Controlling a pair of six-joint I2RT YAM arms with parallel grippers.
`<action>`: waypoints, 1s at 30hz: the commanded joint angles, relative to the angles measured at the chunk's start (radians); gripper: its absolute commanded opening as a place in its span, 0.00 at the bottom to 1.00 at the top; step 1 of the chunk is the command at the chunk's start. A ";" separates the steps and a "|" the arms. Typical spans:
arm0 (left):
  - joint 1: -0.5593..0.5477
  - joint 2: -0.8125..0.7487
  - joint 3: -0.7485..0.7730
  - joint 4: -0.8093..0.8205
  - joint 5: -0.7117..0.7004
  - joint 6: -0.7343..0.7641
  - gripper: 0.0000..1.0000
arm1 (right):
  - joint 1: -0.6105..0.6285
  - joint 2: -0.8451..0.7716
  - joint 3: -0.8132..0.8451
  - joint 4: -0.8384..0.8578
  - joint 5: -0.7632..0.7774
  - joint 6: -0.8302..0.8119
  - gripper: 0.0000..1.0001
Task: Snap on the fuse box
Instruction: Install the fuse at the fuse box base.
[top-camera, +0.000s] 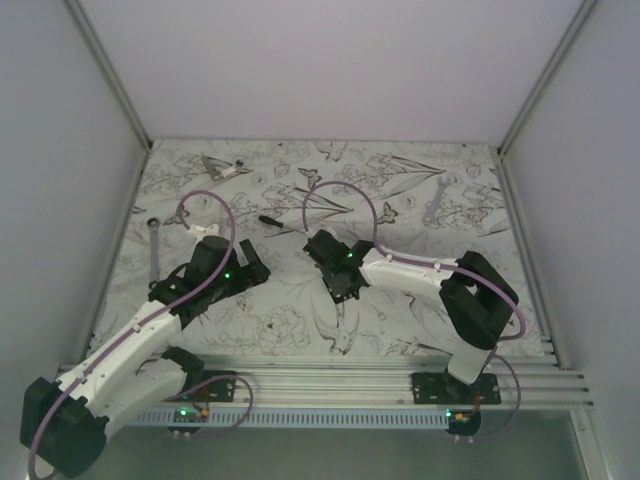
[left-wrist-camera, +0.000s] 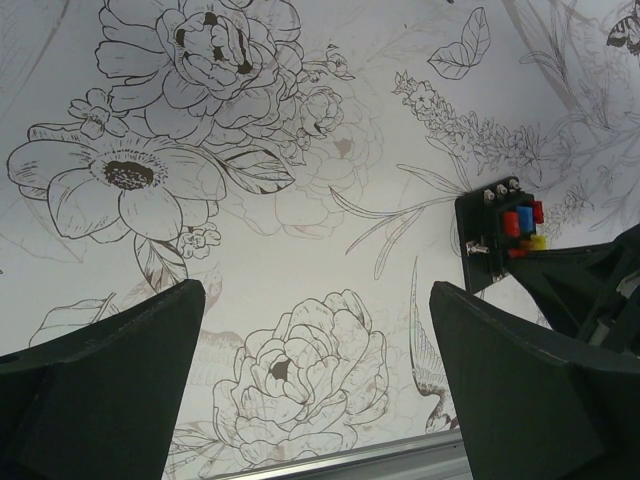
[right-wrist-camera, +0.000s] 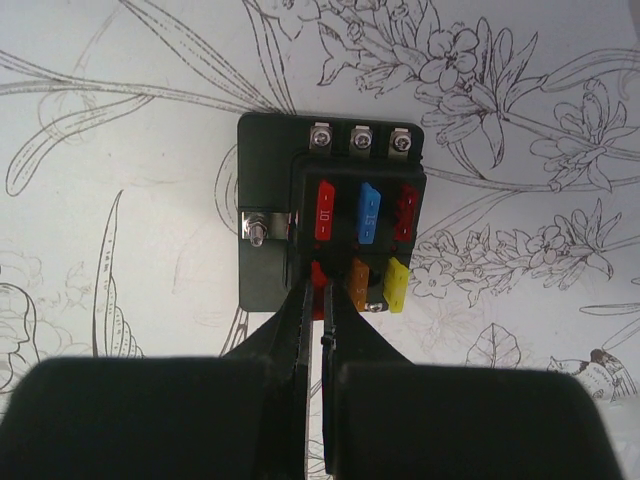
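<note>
R gripper (right-wrist-camera: 318, 292) nearly closed, tips pinching red fuse (right-wrist-camera: 318, 270) in near row of fuse box (right-wrist-camera: 268, 160). L gripper (left-wrist-camera: 318, 295) spread wide, empty. Box flat, screw row pointing away from R wrist; approx square, no clear long axis.

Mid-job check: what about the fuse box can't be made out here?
Right wrist: the right end effector covers the lower-left red fuse in the fuse box; whether it grips is unclear.
Top external: that end effector hides the box.
Left wrist: the same end effector hides the box's lower-right part.

Plain white walls (top-camera: 340, 60) enclose a table (top-camera: 290, 330) covered in floral line drawings.
</note>
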 joint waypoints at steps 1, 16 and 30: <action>0.006 0.004 0.014 -0.031 0.006 -0.004 0.99 | -0.026 0.090 0.002 -0.029 -0.064 -0.012 0.00; 0.006 -0.027 0.007 -0.033 0.013 -0.008 1.00 | -0.070 0.176 0.133 -0.126 -0.088 -0.091 0.00; 0.007 -0.043 0.008 -0.038 0.022 -0.008 1.00 | -0.025 0.270 0.095 -0.075 -0.028 -0.055 0.03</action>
